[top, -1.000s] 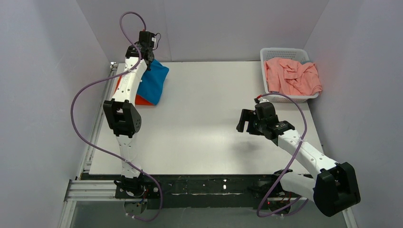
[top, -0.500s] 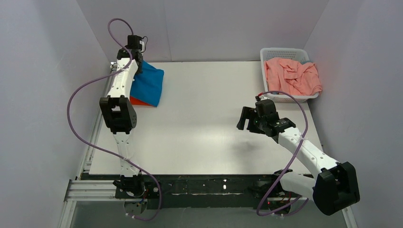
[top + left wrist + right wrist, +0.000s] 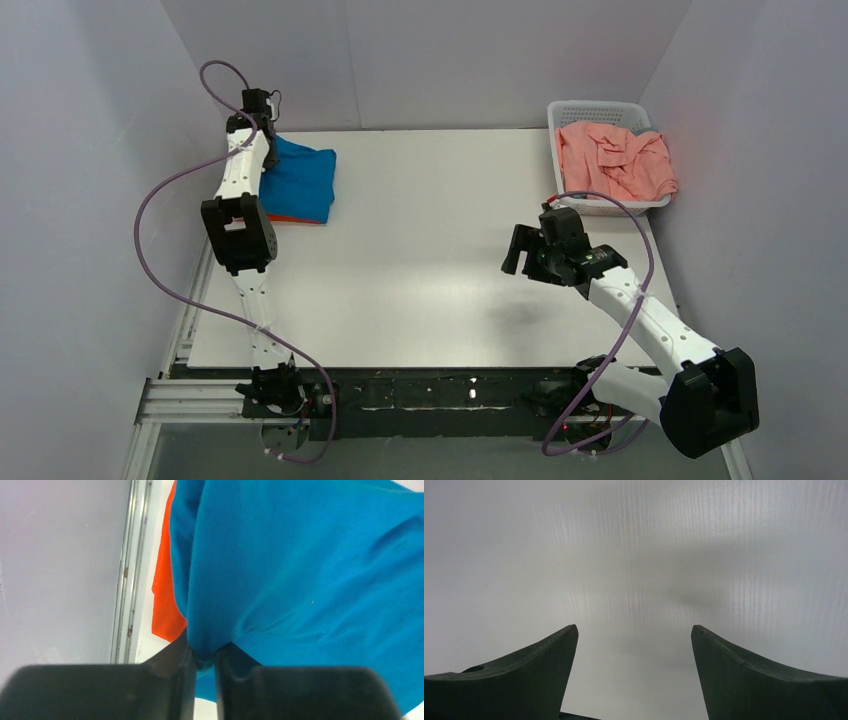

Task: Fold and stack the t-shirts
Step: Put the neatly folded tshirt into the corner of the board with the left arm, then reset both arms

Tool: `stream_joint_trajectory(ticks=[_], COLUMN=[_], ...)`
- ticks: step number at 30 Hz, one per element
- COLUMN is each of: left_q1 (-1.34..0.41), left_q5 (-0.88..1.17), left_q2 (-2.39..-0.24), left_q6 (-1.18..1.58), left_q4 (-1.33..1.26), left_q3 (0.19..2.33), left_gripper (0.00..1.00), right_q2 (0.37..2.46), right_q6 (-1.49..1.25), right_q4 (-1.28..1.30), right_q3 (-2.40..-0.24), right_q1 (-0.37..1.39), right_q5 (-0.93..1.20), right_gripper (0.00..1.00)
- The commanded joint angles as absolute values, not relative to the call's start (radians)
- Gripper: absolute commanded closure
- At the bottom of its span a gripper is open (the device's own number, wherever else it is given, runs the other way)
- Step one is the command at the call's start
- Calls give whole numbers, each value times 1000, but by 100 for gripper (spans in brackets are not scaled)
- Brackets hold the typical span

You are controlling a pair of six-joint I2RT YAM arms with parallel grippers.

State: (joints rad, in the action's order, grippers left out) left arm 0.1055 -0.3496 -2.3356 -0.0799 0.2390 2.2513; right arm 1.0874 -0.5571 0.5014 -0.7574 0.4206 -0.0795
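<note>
A folded blue t-shirt (image 3: pixel 302 180) lies on a folded orange t-shirt (image 3: pixel 296 217) at the table's far left. My left gripper (image 3: pixel 262 128) is at the shirt's far left corner, shut on a pinch of the blue t-shirt (image 3: pixel 310 570); the orange t-shirt (image 3: pixel 165 600) shows beneath it in the left wrist view. The left gripper (image 3: pixel 204 657) holds the cloth between its fingertips. My right gripper (image 3: pixel 513 252) is open and empty above bare table, right of centre; in the right wrist view the right gripper (image 3: pixel 634 630) shows only table.
A white basket (image 3: pixel 560 112) at the far right corner holds crumpled pink t-shirts (image 3: pixel 615 160). The table's left edge rail (image 3: pixel 131 570) runs close beside the stack. Walls enclose the table on three sides.
My left gripper has moved left and a little toward the front, dragging the blue t-shirt leftward over the orange one. The right gripper has barely shifted.
</note>
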Motion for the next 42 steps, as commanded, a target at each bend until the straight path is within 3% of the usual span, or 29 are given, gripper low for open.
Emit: stream_joint_trajectory(ticks=[1,3,4,11,17,21,24,33,42], left_q1=[129,133,136,143,143,131,68,-338,-466], left_q5=[-363,-380,-379,-373,-137,112,151,41,-191], left_q2=[-2349,-2358,-2359,-2308,-2116,-1888,-1655,-1120,-750], left_q6=[-56,-39,-25,74,222,438,542,623,647], left_q4=[258,259,264,327,383,410,324,236,452], left_q3=[2295,2305,2311,2345,2200,1959,1683,973,688], left_gripper=[67,13,3,2,2,2,2,2,2], right_q2=[1086,1084,1081,1050,1011,980,955,809,640], right_q6=[-570,-570,-572,-588,-606,-613,-616,-604,-614], right_q4=[554,568,575,586,582,557,553,523,504], right_q3=[-825,-835,-837,-841,-842,-841,-850,-774,-667], right_q1=[418,417,417,417,417,417,417,416,416], right_q5=[-114,-121,-126,-163,-209,-204,-190,-210,-321], right_gripper=[8,8,8,7,4,3,3,3,3])
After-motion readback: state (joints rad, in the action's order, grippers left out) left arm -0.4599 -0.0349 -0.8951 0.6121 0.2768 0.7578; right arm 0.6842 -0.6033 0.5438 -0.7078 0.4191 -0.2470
